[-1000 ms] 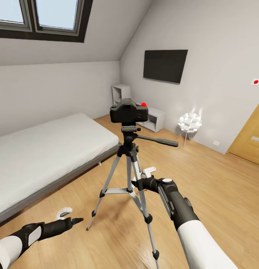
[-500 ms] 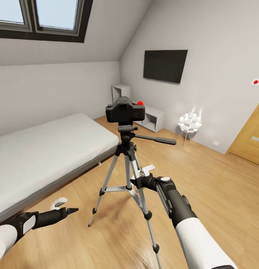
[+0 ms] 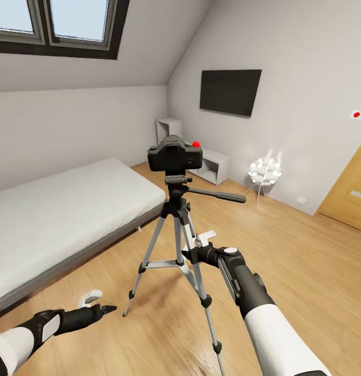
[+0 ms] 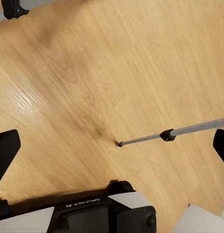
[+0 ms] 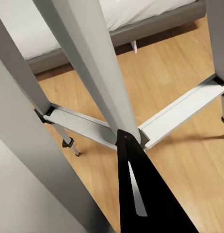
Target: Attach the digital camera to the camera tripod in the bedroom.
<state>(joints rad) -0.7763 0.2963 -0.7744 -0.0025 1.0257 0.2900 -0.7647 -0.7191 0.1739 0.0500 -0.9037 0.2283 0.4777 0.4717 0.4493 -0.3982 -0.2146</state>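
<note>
The digital camera (image 3: 175, 154) sits atop the camera tripod (image 3: 179, 245), whose leg the right gripper (image 3: 193, 254) pinches, apparently steadying it; the left gripper (image 3: 97, 305), at 7 o'clock, hangs spread.

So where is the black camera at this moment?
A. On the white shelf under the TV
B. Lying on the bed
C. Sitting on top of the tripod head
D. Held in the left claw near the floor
C: in the head view the camera sits on the head of the tripod, above the pan handle, while the left claw hangs low over the wood floor, empty and away from it.
</note>
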